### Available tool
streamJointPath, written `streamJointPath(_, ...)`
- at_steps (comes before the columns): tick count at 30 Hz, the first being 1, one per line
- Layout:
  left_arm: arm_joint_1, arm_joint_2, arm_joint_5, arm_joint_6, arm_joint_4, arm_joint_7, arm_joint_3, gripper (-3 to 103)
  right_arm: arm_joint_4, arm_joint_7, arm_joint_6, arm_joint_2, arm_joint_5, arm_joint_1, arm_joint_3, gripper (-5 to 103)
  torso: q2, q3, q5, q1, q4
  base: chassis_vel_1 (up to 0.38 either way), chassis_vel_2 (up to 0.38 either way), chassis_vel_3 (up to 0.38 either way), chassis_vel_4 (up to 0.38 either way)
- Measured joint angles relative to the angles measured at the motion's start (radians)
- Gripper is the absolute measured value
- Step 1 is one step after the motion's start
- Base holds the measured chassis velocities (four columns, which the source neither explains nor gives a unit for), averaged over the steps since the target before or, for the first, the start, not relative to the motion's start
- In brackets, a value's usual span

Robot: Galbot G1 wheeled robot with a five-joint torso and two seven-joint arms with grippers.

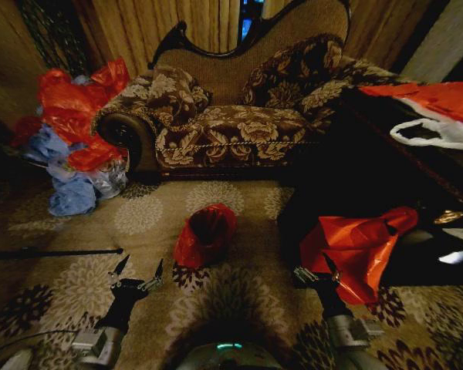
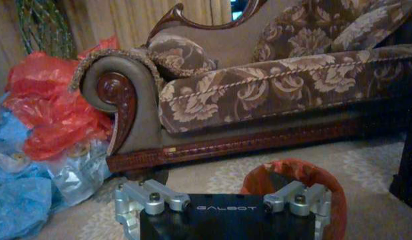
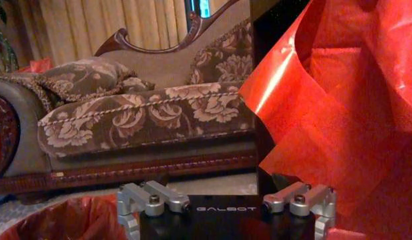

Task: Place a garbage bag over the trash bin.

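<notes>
Garbage bag [image 1: 207, 233] already lines the trash bin [image 2: 275, 182]; task looks done. Left pincer [image 1: 138, 271] and right pincer [image 1: 316, 270] spread, empty.

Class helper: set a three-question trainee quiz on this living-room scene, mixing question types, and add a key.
1. True or false: the thin crinkly red plastic garbage bag already covers the small black cylindrical trash bin.
2. The bin stands: A) on the sofa seat; B) on the floral carpet; C) on the dark table.
3. Fill in: the left end effector and the right end effector both have fingers ____.
Key: 1 true; 2 B; 3 open.
</notes>
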Motion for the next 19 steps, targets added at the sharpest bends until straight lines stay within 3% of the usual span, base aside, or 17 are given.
streamJointPath(19, 0.0, 0.0, 0.0, 0.0, 0.0, 0.0, 0.0, 100, 0.0, 0.0, 0.0, 0.0, 0.0, 0.0, 0.0, 100, 0.0, 0.0, 0.0, 0.0, 0.0, 0.0, 0.0, 0.0, 0.0)
